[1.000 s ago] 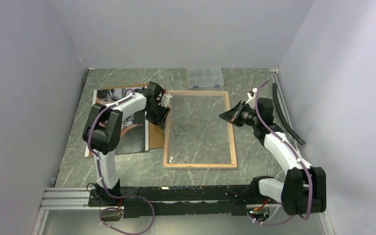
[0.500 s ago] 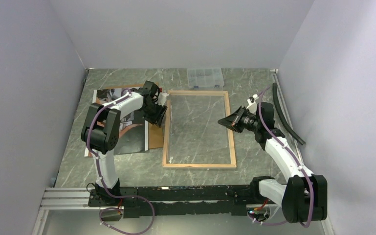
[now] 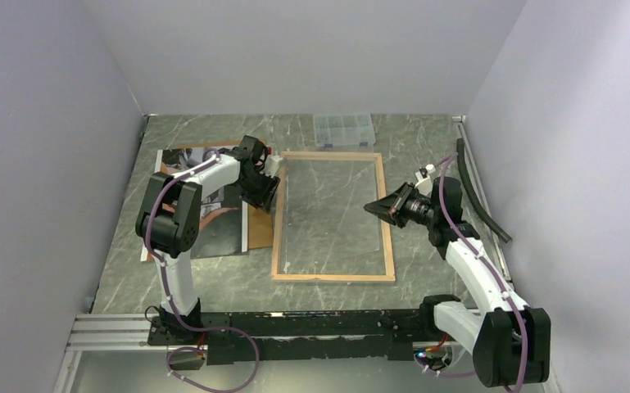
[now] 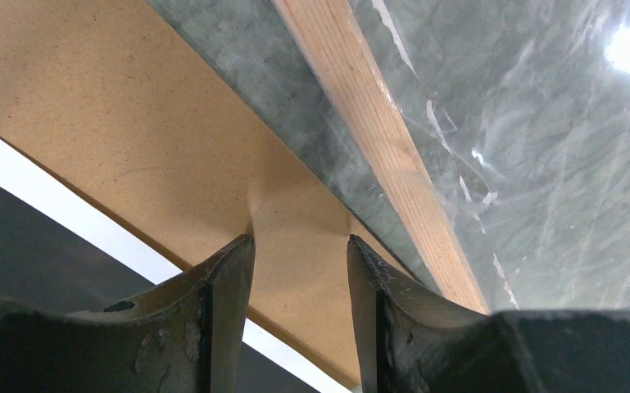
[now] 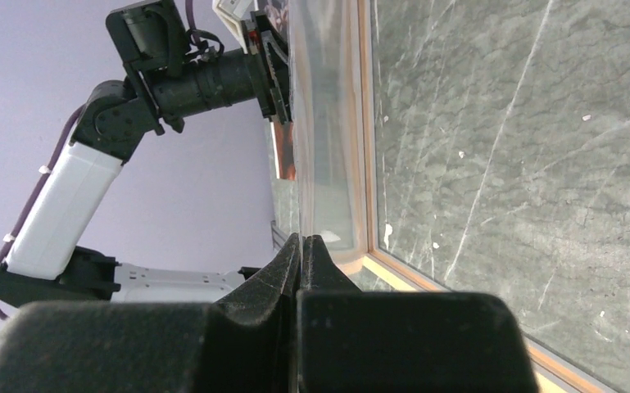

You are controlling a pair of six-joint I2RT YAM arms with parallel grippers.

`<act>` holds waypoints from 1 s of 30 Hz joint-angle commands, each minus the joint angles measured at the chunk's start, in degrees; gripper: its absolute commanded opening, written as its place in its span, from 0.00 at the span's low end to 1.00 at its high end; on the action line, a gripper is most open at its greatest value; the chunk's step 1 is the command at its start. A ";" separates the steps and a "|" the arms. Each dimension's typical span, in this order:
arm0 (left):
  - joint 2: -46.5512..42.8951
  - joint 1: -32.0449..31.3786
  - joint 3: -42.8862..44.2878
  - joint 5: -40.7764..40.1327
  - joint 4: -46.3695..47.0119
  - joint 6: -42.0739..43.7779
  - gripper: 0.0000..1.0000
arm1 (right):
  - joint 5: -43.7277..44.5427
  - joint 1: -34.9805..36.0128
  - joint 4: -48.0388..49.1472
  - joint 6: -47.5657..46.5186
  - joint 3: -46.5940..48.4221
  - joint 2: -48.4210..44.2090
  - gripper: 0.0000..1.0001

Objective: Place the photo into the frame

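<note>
The frame [image 3: 277, 237] lies back-up in the middle of the table, its light wood rail [image 4: 377, 139] running past my left gripper. My right gripper [image 3: 374, 206] [image 5: 303, 241] is shut on the right edge of the clear pane [image 5: 321, 123], which stands tilted up from the frame [image 5: 393, 266]. My left gripper [image 3: 270, 192] [image 4: 299, 246] hangs open at the frame's left rail, over the brown backing board [image 4: 131, 123]. The photo [image 3: 217, 225] lies left of the frame, partly under the left arm and on the board [image 3: 260, 231]; its white margin [image 4: 49, 184] shows in the left wrist view.
A small clear compartment box [image 3: 343, 129] stands at the back edge behind the frame. A black hose [image 3: 482, 192] lies along the right wall. The arms' mounting rail [image 3: 295, 323] runs along the near edge. Walls close in left, back and right.
My right gripper has drawn toward the near side, the pane's edge still in it. The left gripper shifted slightly back and left, then stayed still.
</note>
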 commanded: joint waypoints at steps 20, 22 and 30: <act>-1.52 -0.73 -1.62 1.59 1.75 -0.25 0.50 | -0.10 0.09 4.92 -1.77 -2.45 0.76 0.00; -1.18 -1.07 -1.45 1.67 1.77 -0.26 0.50 | 0.92 0.12 4.21 -3.80 -2.18 0.55 0.00; 0.38 -2.37 -0.58 1.25 1.65 -0.31 0.50 | 2.13 0.08 7.22 -6.07 -4.36 -1.79 0.00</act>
